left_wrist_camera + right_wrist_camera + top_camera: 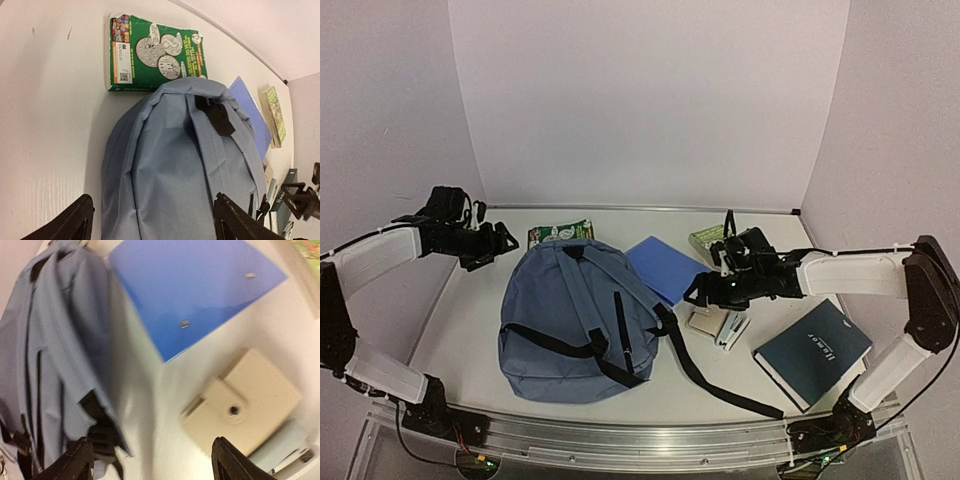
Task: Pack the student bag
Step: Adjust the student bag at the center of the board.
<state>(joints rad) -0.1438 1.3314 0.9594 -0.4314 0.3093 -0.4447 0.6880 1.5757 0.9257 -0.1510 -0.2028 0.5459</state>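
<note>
The left pincer (498, 243) is wide open and holds nothing. It hangs in the air just left of the top end of the student bag (570, 320), and its camera looks down on that end. The right pincer (698, 290) is wide open and empty too. It hovers by the bag's right side, above the gap between the bag, a flat blue folder (665, 268) and a small cream case (245, 405). The bag lies flat in the middle of the table (470, 330), between the two arms, with its black straps on top. I cannot see its opening, so I cannot tell if it is zipped. Nothing looks packed yet. A green book (155, 52) touches the bag's top edge, and it may be tucked a little way under it. A stapler (730, 330) lies beside the case, and a dark blue book (813, 352) lies further right. One long strap (720, 385) trails out toward that book. Things could go wrong here. The bag is soft, so a pinch may catch just one layer of cloth, and then the bag would flop shut or slide. If the bag gets pulled, it may drag the green book along. The loose strap could catch on the right pincer or sweep into the case and the stapler.
</note>
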